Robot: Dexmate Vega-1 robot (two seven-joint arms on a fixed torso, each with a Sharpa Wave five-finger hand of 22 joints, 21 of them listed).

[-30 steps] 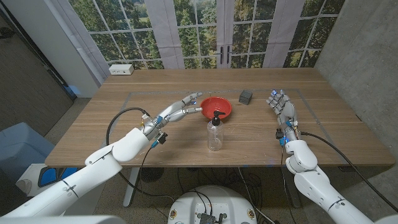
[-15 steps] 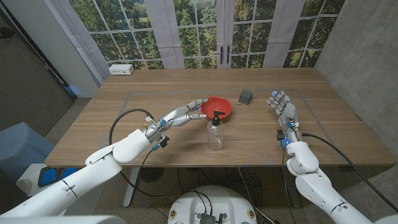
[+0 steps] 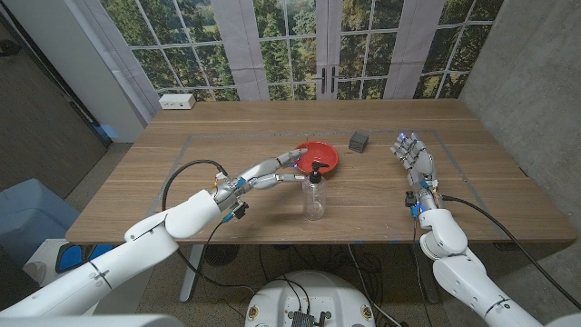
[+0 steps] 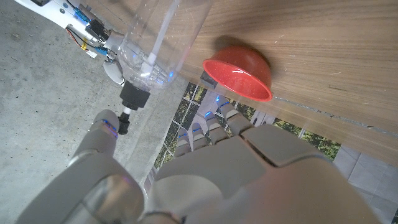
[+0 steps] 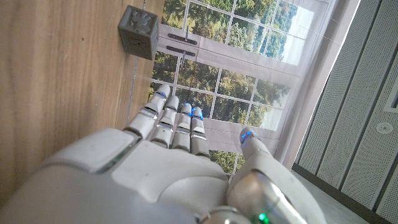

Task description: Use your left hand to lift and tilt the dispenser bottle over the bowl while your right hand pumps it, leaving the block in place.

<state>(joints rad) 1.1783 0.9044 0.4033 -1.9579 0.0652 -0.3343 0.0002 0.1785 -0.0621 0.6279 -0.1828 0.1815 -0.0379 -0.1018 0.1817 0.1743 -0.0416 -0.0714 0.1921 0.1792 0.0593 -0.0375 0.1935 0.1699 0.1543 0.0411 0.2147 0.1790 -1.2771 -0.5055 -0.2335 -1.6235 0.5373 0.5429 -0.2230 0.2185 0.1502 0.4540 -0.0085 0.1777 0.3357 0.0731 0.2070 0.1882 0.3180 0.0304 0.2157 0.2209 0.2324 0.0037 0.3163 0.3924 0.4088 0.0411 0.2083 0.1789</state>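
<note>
My left hand [image 3: 272, 173], fingers spread, reaches beside the clear plastic bottle [image 3: 313, 195]; my right hand [image 3: 413, 156] stands open near the grey cube [image 3: 359, 140].

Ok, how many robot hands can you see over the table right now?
2. The left hand reaches toward the dispenser bottle, just in front of the red bowl. The right hand waits on the table's right side, near the block.

Clear smooth plastic dispenser bottle [image 3: 313, 201] with a matt black pump; glossy red plastic bowl [image 3: 317, 156]; matt grey block [image 3: 359, 140]; wood-grain table [image 3: 182, 195] with a satin finish; smooth, glossy white-shelled hands.
</note>
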